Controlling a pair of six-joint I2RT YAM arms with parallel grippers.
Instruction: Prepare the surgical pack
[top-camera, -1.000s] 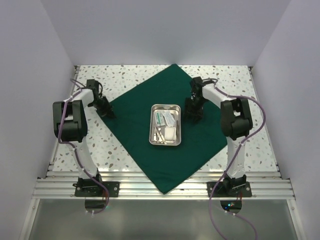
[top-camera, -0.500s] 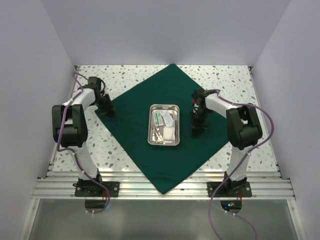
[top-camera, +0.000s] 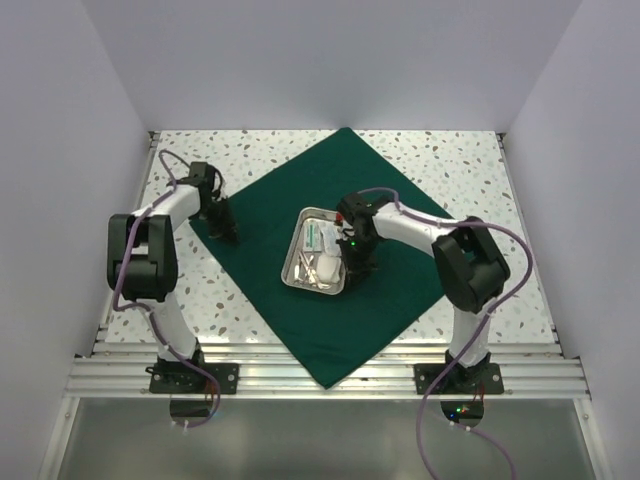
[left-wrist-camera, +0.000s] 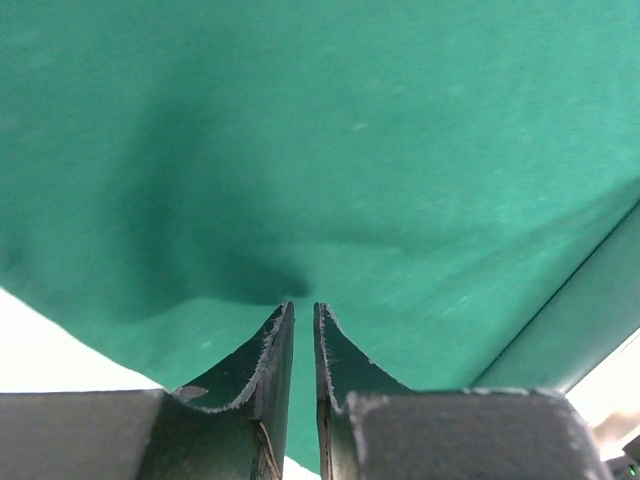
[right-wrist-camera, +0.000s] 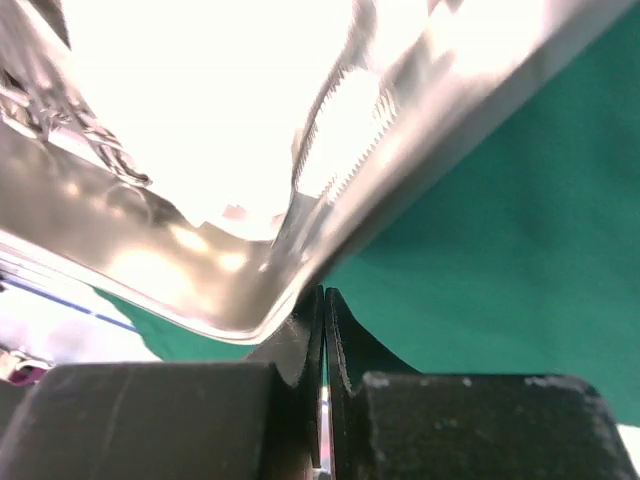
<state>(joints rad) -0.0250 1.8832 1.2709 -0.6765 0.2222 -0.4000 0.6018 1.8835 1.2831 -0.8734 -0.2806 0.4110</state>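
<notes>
One dark green surgical pack (top-camera: 330, 180) lies spread diamond-wise, seemingly puckered leftward.

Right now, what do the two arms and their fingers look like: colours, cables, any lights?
Both the left arm and right arm have white links with bulky black joint housings, on black base plates. A purple cable loops along each. The fingers are dark grey, tapering to pointed tips with scuffed pale edges. Small red and green lights glow near the right wrist.
</notes>
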